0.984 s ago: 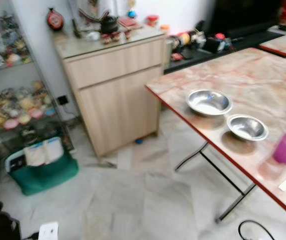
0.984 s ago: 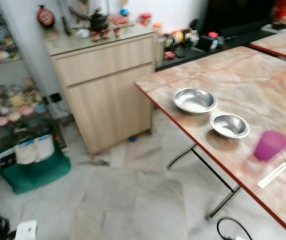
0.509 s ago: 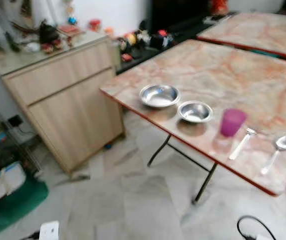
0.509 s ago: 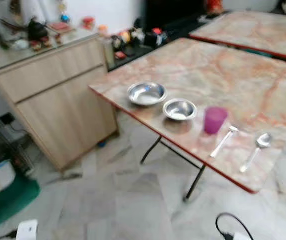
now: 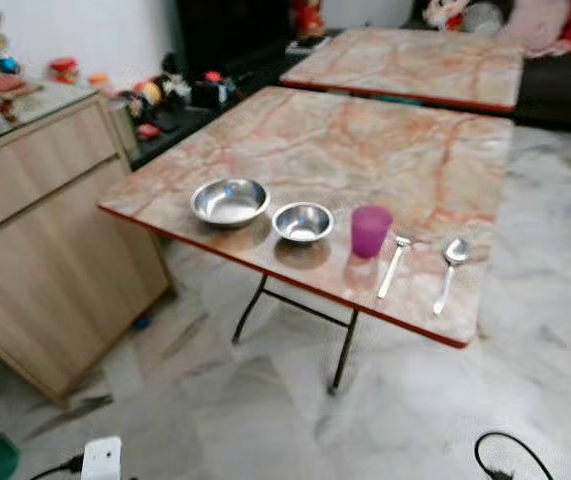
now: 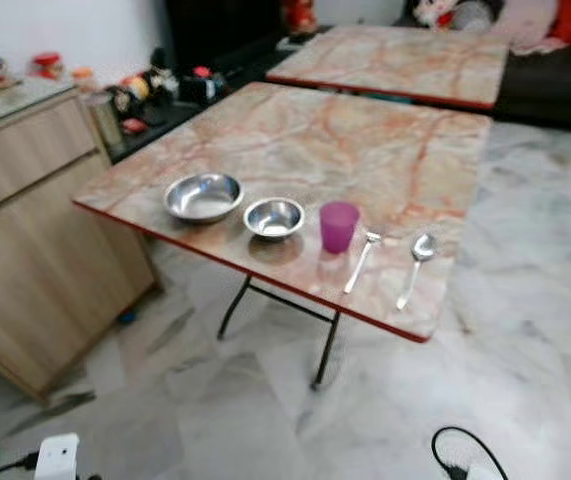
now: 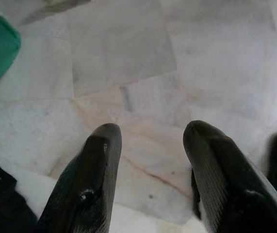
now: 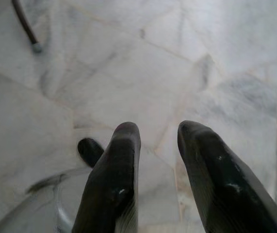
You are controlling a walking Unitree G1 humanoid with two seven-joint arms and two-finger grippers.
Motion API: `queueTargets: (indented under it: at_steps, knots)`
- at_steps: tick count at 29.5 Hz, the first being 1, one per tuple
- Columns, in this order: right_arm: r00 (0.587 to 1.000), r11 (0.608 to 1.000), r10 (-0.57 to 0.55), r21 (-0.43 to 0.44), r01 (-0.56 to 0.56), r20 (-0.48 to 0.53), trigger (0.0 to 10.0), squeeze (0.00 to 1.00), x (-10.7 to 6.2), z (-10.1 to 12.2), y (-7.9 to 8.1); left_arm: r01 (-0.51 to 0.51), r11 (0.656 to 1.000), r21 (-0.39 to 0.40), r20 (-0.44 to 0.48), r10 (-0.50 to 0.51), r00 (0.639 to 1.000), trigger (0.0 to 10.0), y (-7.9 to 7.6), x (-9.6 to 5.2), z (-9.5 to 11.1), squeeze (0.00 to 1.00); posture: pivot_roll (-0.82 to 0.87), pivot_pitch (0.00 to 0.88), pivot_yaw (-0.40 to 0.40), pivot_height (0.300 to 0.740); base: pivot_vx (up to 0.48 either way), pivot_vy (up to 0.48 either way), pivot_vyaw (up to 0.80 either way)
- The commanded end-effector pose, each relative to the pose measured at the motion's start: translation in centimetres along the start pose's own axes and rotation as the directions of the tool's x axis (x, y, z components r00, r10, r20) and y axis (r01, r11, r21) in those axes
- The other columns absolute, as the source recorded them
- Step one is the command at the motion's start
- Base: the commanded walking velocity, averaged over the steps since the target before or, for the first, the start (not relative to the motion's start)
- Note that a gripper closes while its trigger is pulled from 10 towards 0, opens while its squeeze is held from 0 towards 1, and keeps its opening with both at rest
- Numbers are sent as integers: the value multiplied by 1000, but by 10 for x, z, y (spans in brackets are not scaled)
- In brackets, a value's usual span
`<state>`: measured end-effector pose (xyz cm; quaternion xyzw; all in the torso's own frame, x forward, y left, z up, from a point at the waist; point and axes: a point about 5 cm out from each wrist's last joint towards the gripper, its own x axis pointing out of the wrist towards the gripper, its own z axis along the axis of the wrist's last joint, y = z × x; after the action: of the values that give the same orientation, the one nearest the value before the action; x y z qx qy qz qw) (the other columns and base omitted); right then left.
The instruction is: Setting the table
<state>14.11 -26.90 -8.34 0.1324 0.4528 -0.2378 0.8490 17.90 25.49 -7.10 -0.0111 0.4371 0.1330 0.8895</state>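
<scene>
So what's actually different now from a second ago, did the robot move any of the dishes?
No dishes moved; the robot's head camera swung to its right, so the cabinet slid left and the fork and spoon came into view. The large bowl, small bowl and purple cup keep their row on the table. Both grippers hang open over the floor, left gripper, right gripper.

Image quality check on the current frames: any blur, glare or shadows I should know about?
Left eye view: slightly soft all over, spoon and fork edges smeared; larger bowl shows a bright highlight inside. Right eye view: same softness; purple cup casts a faint reflection on the table. Left wrist view: fingers near and blurry, floor evenly lit. Right wrist view: fingers soft, floor bright.
</scene>
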Motion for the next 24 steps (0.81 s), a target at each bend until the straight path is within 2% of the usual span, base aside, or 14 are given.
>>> queueTargets:
  at_steps: [1,17,24]
  knots:
    - [1000,1000,2,3,-2,-6,10000,0,0,-2,1,0,1000,28,-3,1,1000,10000,2,0,2,0,2,53,74,740,0,0,-756]
    - [1000,1000,5,10,-5,-3,10000,0,0,-2,2,-2,1000,30,1,2,1000,10000,2,0,3,0,6,50,76,740,0,0,-753]
    - [1000,1000,3,30,-4,17,10000,0,0,0,2,-5,999,33,5,5,1000,10000,2,0,3,0,6,48,76,740,0,0,0]
